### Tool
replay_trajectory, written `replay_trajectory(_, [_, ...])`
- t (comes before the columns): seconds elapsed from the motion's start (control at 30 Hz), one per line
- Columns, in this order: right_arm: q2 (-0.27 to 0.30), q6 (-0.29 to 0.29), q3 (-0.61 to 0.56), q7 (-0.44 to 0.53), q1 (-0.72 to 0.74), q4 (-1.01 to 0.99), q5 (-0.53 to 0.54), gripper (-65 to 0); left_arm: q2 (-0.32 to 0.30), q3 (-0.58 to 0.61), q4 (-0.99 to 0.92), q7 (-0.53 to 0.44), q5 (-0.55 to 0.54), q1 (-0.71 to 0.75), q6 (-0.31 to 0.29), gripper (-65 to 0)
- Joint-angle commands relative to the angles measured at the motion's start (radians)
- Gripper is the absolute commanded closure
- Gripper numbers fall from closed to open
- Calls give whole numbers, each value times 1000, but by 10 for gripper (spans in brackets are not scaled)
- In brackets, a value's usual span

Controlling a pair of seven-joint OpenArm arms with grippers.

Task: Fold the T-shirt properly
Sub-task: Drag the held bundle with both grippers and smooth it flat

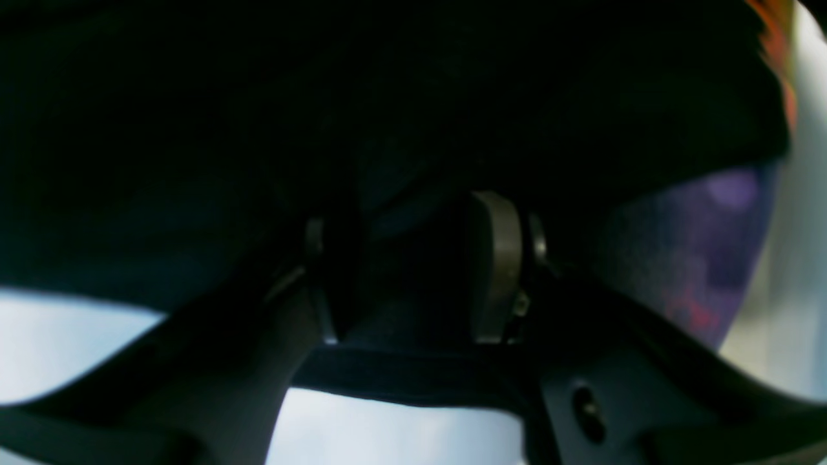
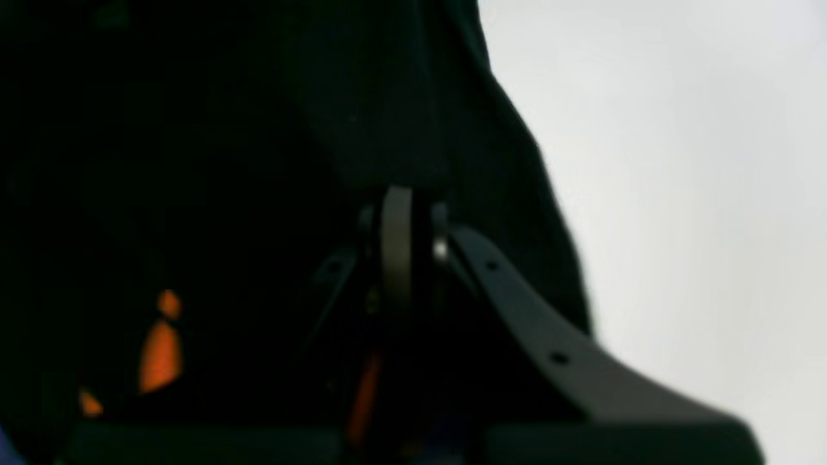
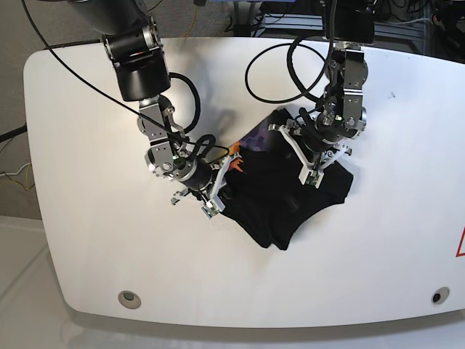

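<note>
While both arms lean in over the white oval tabletop (image 3: 87,240), the large black soft fabric T-shirt (image 3: 280,200) lies bunched in a rumpled heap near the table's middle, its lower edge sagging to a rounded point toward the front rim. A sliver of orange-yellow and purple print (image 3: 251,139) peeks out at the heap's upper edge, between the two arms. No lettering or brand can be read on the print; it is too small in the base view and blurred in both wrist views. At the right edge of the base view a red mark (image 3: 461,243) sits on the table, cut off by the frame and unreadable.

The right gripper (image 3: 215,198) sits at the heap's side nearest its own arm, jaws pinched together on a fold of black cloth; its wrist view shows the fingers (image 2: 395,245) nearly meeting with dark fabric above them and orange flecks nearby. The left gripper (image 3: 317,169) is over the opposite part of the shirt. Its wrist view shows its fingers (image 1: 496,258) standing apart with black fabric showing through the gap between them, purple print just beside.
</note>
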Motion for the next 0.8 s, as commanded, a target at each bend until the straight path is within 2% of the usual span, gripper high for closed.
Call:
replay_trajectory(0.0, [39,-27,7,-146,-15,32,-71,-31,-14,-7,-39,68,61,-20,31,-250])
replay_trajectory(0.2, [42,-27,11,-192,-64,122,-71,-31,-33,-7,-93,63,60,-63,30,-250])
replay_trajectory(0.4, [42,-33,11,-226,-116,184,-72,-31,-34,-4,-126,17,61,-101,30,-250])
replay_trajectory(0.63, [42,-116,11,-231,-184,257,-72,-31,-36,-3,-197,-6,61,-144,28,-250])
replay_trajectory(0.77, [42,-140,11,-234,-219,296,-71,-31,-44,0,-222,-22,61,-161,28,-252])
